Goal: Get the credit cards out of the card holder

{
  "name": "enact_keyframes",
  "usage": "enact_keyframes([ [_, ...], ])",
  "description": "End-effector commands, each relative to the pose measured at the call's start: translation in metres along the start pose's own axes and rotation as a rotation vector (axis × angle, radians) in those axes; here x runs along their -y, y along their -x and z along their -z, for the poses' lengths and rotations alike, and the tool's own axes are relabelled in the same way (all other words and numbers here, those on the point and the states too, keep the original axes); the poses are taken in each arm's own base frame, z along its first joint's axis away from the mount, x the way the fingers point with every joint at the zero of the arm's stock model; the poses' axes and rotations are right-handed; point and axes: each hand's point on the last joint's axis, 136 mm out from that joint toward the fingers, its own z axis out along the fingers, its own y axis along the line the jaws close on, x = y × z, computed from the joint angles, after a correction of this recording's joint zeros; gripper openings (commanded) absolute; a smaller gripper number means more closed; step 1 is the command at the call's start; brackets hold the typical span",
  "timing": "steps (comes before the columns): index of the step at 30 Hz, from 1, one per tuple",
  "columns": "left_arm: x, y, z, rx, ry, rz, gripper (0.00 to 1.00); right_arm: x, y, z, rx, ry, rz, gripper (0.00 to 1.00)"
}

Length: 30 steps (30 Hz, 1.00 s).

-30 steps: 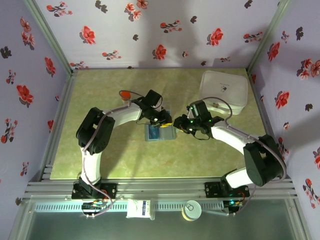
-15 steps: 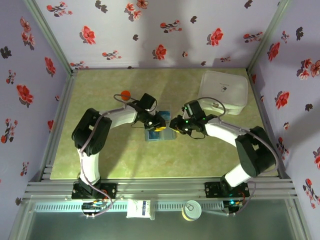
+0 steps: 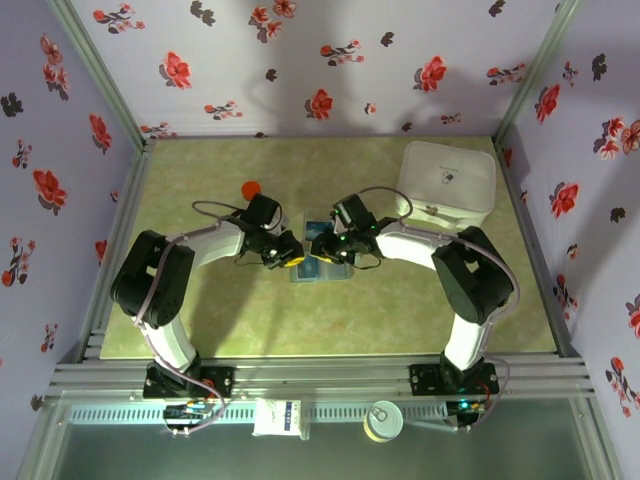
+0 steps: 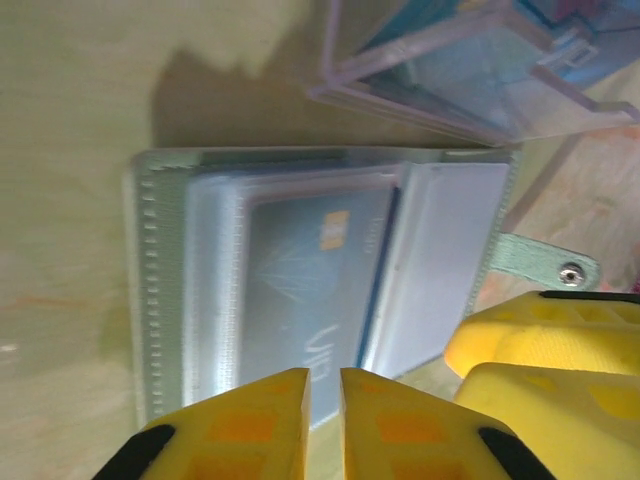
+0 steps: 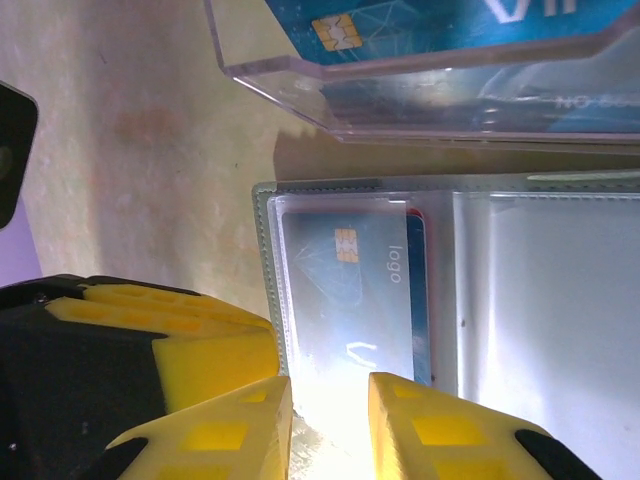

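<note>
One blue card face, at least, behind the clear pocket: credit cards (image 5: 360, 290) seated deep in one panel of the card holder (image 4: 160, 290), a sliver of red at one corner, none out yet. Holder lying open and flat near the middle of the worktop (image 3: 230, 320), snap tab sticking out to one side.

Left gripper (image 4: 322, 420) poised at the holder's near edge, fingers almost together with just a thin slit, nothing visibly in it. Right gripper (image 5: 325, 425) facing it from the other side, fingers a little apart and empty, tips at the pocket edge. Hard to tell through the glare whether touching the plastic.

Likely trouble:
- Pinching pocket film along with the card, and so lifting the whole holder instead of sliding the cards free.
- Slipping off the thin card edge, with so little of it exposed.
- Colliding tip to tip, or nudging the holder from under the other gripper, with both crowded over one small case.
- Skating across the smooth worktop, with no firm hold-down visible.

Clear plastic case (image 5: 420, 90) just beside the holder, carrying lookalike blue cards, easy to bump or mistake. White box (image 3: 447, 180) well apart, no threat.
</note>
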Motion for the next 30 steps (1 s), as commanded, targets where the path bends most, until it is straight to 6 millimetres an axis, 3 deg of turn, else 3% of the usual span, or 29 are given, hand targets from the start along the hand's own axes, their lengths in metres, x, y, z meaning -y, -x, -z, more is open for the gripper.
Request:
enact_keyframes([
  [1, -0.011, -0.001, 0.006, 0.017, 0.053, -0.034, 0.13, -0.003, 0.001, -0.004, -0.026, -0.016, 0.033, 0.27],
  [12, -0.033, 0.001, -0.002, 0.002, 0.149, -0.052, 0.05, 0.004, 0.001, -0.017, -0.059, -0.037, 0.035, 0.27],
  [30, -0.011, 0.005, 0.001, 0.009, 0.067, -0.046, 0.05, 0.012, -0.002, -0.028, -0.086, -0.046, 0.033, 0.25],
])
